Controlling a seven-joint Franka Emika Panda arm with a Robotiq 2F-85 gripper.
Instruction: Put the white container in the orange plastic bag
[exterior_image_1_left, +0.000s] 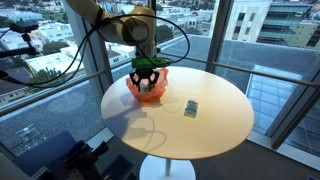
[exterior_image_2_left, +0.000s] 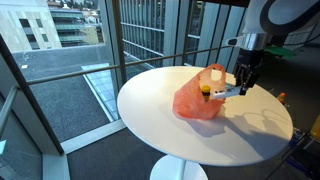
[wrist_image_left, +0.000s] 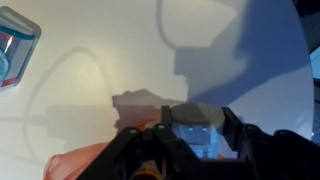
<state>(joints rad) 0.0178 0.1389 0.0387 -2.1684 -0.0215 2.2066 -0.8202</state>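
White container (wrist_image_left: 195, 117) markings blurred; end effector (exterior_image_1_left: 148, 78) grips it.

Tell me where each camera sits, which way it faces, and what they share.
Exterior view: high beside the table, facing down toward windows; arm and hand over the orange plastic bag.
Exterior view: lower, looking across the table toward window frames; the arm enters upper right.
Wrist view: on the wrist, looking down at the tabletop; the hand, shut on the white container.
Shared: both exterior views show table, bag and hand.

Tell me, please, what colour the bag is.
The bag is orange-red, clearest in an exterior view.
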